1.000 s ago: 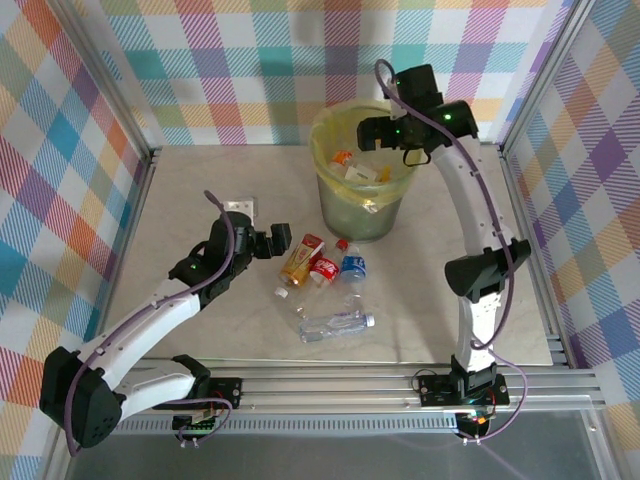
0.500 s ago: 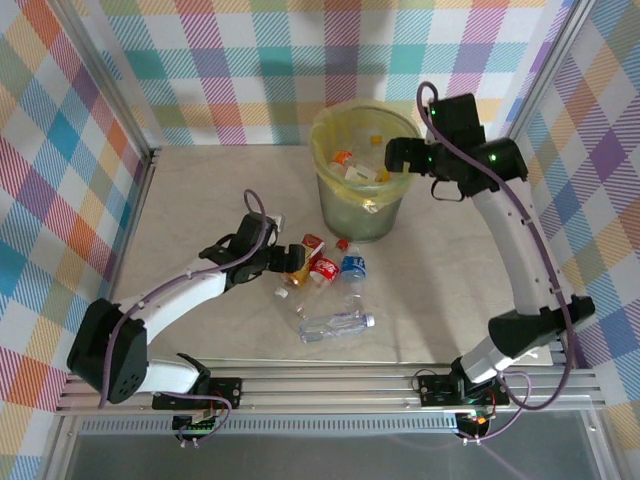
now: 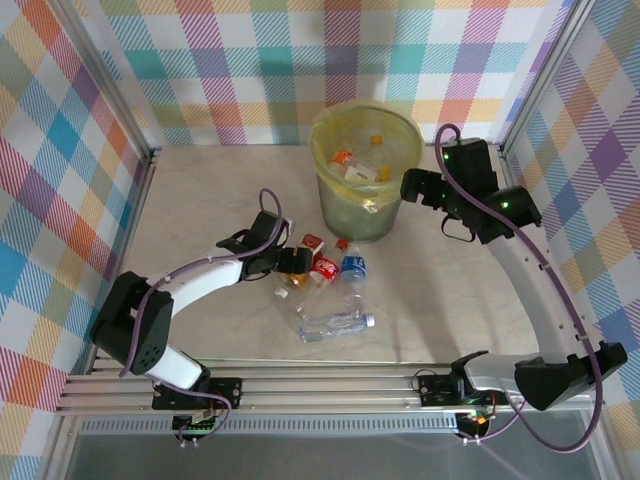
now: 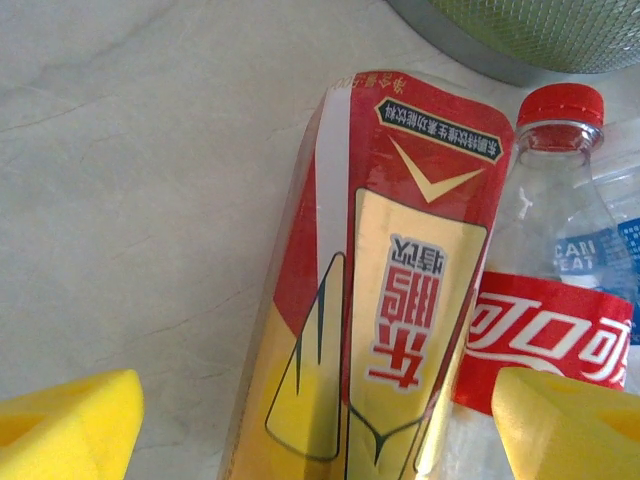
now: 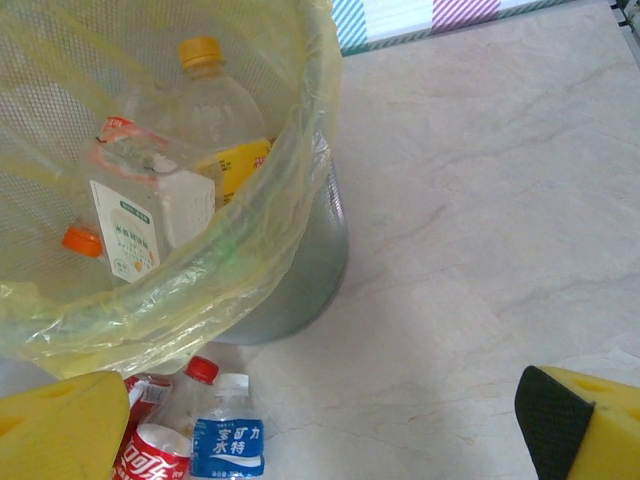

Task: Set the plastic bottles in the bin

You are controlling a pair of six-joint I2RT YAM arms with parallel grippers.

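Note:
Several plastic bottles lie in front of the bin (image 3: 360, 215): a red-and-yellow labelled bottle (image 3: 303, 254), a red-labelled cola bottle (image 3: 323, 268), a blue-labelled bottle (image 3: 351, 266) and a clear bottle (image 3: 335, 324). My left gripper (image 3: 290, 261) is open and straddles the red-and-yellow bottle (image 4: 390, 300). Its yellow pads (image 4: 65, 425) stand a little off either side, the right one over the cola bottle (image 4: 545, 330). To the right of the bin (image 5: 300, 280), my right gripper (image 3: 415, 188) hangs open with nothing in it (image 5: 320, 430). More bottles (image 5: 215, 110) lie inside the yellow bag.
The clear bottle (image 3: 297, 299) lies near the front of the cluster. The bin's wall (image 4: 520, 30) is close behind the bottles. Bare marble tabletop (image 3: 450, 290) stretches to the right of the cluster. Checked walls and metal rails (image 3: 330, 385) ring the table.
My left gripper has slid right onto the red-and-yellow bottle, and its jaws have narrowed a little. My right gripper has drawn back from over the bin to its right side.

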